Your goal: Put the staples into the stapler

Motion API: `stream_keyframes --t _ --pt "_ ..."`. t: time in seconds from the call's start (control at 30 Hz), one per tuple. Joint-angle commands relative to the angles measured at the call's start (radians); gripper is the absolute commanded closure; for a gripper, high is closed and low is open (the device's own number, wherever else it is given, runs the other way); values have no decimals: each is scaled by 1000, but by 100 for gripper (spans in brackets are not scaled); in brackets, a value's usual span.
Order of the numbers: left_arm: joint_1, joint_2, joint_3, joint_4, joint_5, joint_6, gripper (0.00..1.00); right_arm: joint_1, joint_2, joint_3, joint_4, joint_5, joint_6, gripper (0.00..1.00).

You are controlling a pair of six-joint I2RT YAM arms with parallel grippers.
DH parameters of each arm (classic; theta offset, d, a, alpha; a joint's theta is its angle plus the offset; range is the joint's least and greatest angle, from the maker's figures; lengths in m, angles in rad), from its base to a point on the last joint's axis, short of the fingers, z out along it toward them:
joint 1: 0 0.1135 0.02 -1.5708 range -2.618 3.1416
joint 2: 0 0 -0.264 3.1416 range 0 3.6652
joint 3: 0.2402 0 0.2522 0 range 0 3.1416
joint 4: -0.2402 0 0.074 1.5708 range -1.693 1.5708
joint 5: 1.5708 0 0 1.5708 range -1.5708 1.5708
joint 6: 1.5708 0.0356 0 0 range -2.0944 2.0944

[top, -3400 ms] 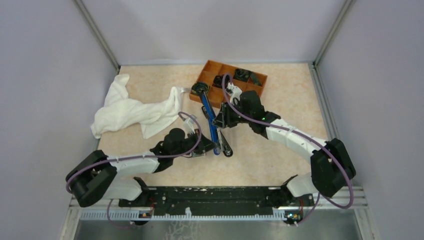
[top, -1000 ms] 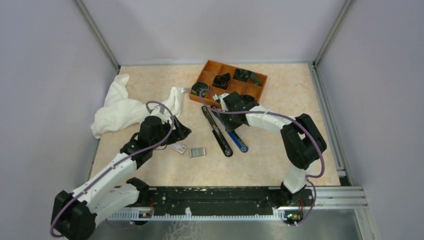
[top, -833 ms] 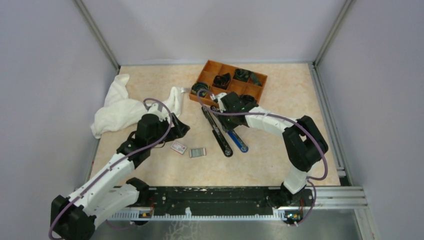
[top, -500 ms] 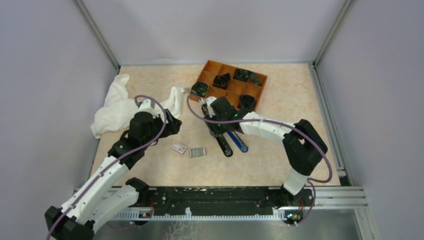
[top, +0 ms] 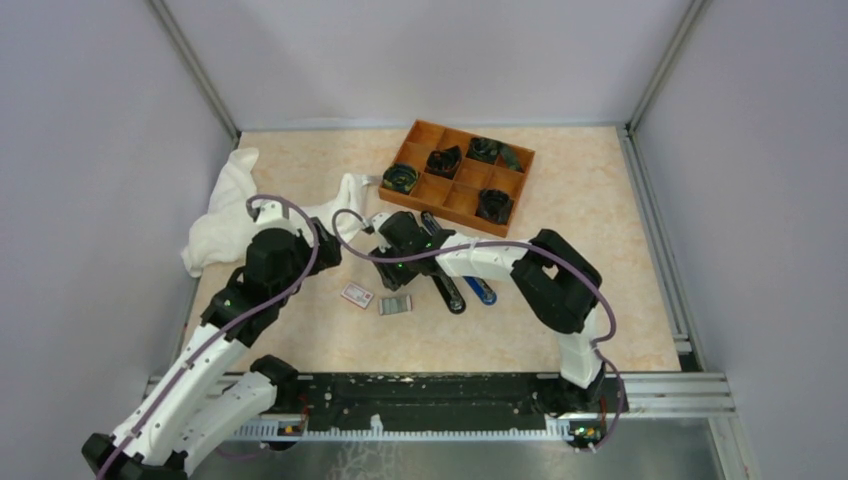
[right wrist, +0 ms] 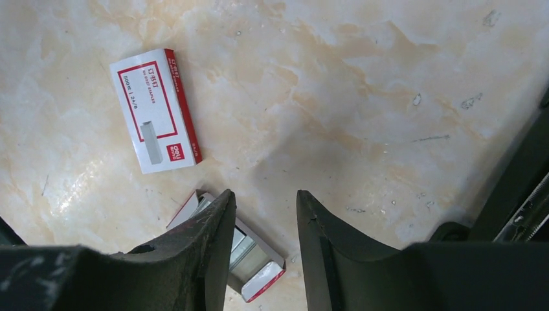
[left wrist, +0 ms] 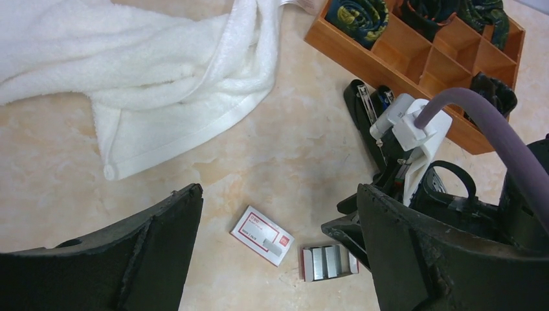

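The staples (top: pixel 396 304) lie as silver strips in a small red-edged drawer (left wrist: pixel 328 262) on the table. Their white carton (top: pixel 357 295) with a red label (left wrist: pixel 262 236) lies just to the left. My right gripper (top: pixel 388 278) hovers right over the drawer, open, with nothing between its fingers (right wrist: pixel 264 197). Its left finger hides part of the staples (right wrist: pixel 249 256). The black stapler (top: pixel 447 290) lies to the right, partly under the right arm. My left gripper (top: pixel 328 250) is wide open and empty (left wrist: pixel 278 191), above and left of the carton (right wrist: pixel 155 110).
A blue-and-black stapler (top: pixel 482 291) lies beside the black one. An orange compartment tray (top: pixel 440 195) holding dark coiled items stands behind them. A crumpled white towel (top: pixel 250 215) covers the far left. Grey walls close in three sides.
My right gripper has swung left from the staplers to above the drawer of staples. My left gripper has drawn back up and left from the carton and opened wider.
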Motion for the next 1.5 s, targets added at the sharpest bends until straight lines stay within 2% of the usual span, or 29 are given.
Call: stream_keyframes --t 0.0,0.3,0.67,1.03,1.3,1.47 --pt "6 -6 -35 -19 -35 -60 6 12 35 70 37 -44 14 61" --pt "6 -30 -151 18 7 -182 6 32 73 72 -51 -111 -67 65" --pt "6 5 -236 99 179 -219 9 38 -53 -6 -163 -107 -170 67" --pt "5 68 -287 104 424 -276 14 75 -240 -111 -81 19 17 66" --pt "4 70 -390 163 573 -352 23 126 -197 -135 -46 51 133 71" --pt "4 88 -445 250 649 -393 32 144 -174 -137 -37 113 198 71"
